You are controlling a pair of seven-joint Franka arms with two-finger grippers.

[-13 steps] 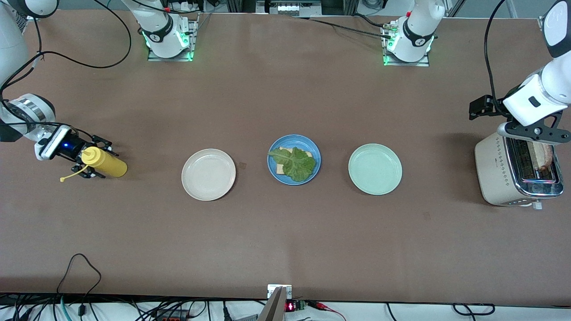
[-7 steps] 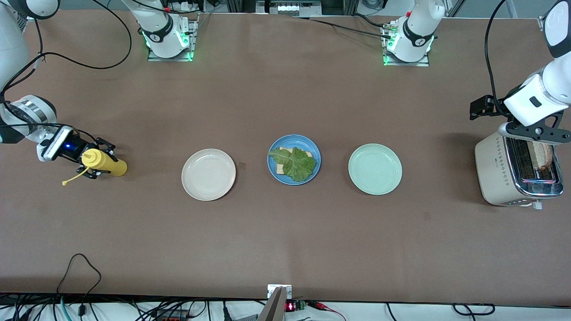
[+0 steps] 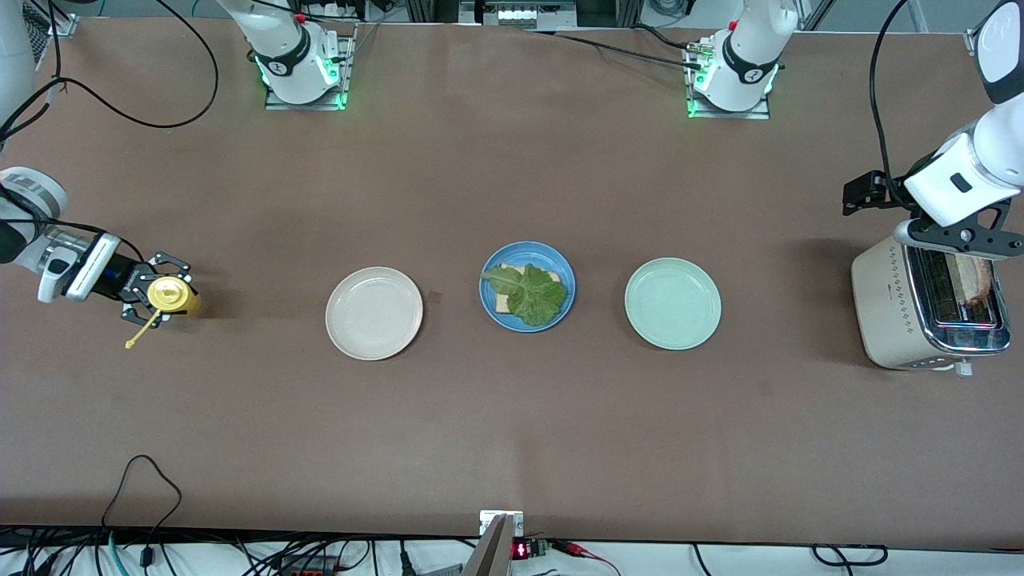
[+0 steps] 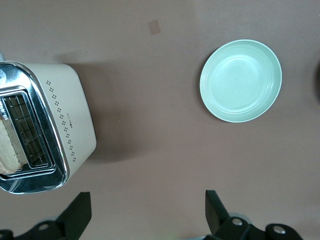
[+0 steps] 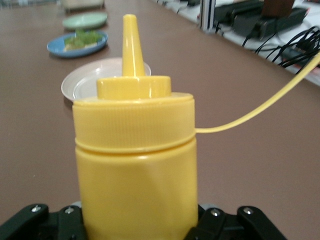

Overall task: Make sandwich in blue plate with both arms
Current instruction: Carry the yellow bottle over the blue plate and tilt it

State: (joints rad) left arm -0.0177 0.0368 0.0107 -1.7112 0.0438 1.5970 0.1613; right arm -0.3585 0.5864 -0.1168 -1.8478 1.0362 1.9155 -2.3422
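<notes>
The blue plate [image 3: 491,306] sits mid-table and holds one toasted bread slice [image 3: 502,302] under a green lettuce leaf [image 3: 530,294]. It also shows in the right wrist view [image 5: 77,44]. A second bread slice [image 3: 972,280] stands in the toaster [image 3: 888,308] at the left arm's end. My left gripper [image 3: 956,238] hangs over the toaster, open and empty [image 4: 147,212]. My right gripper [image 3: 158,298] is shut on a yellow squeeze bottle [image 3: 172,294] at the right arm's end and holds it tilted [image 5: 135,165].
A beige plate [image 3: 374,313] lies between the bottle and the blue plate. A pale mint-green plate [image 3: 672,303] lies between the blue plate and the toaster. The bottle's cap dangles on a yellow strap [image 3: 138,336].
My right gripper has turned the yellow bottle closer to upright. The left arm has hardly moved.
</notes>
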